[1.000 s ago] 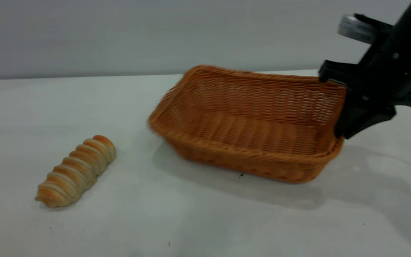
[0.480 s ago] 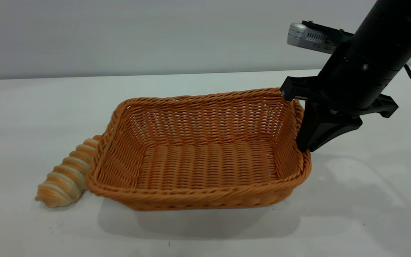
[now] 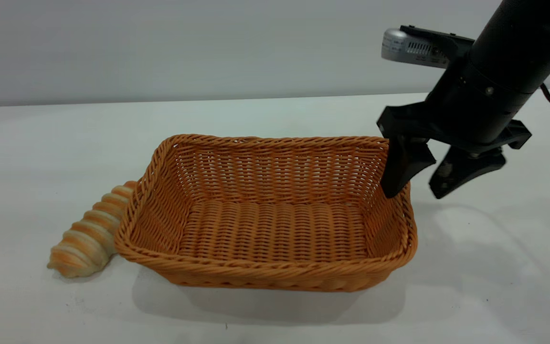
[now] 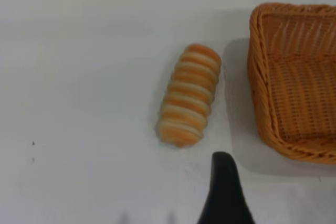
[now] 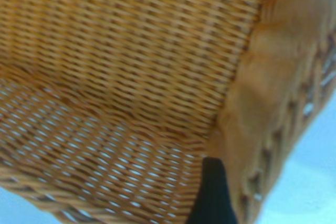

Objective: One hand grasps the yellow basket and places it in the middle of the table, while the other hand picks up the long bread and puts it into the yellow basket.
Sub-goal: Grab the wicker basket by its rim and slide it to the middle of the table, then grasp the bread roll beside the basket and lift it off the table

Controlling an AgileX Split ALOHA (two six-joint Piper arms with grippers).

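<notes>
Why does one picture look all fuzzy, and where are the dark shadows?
Right wrist view: fuzzy because the yellow basket fills it from very close. Exterior view: sharp, a soft shadow lies on the table under the basket and right gripper. Left wrist view: slightly soft, long bread readable.

The yellow basket (image 3: pixel 268 215), a rectangular woven wicker one with flared sides and a braided rim, is sitting flat and empty on the white bench (image 3: pixel 41 143). The long bread (image 3: pixel 89 236), golden-orange with pale spiral ridges, is lying just beside the basket's left end, partly hidden behind its rim.
</notes>
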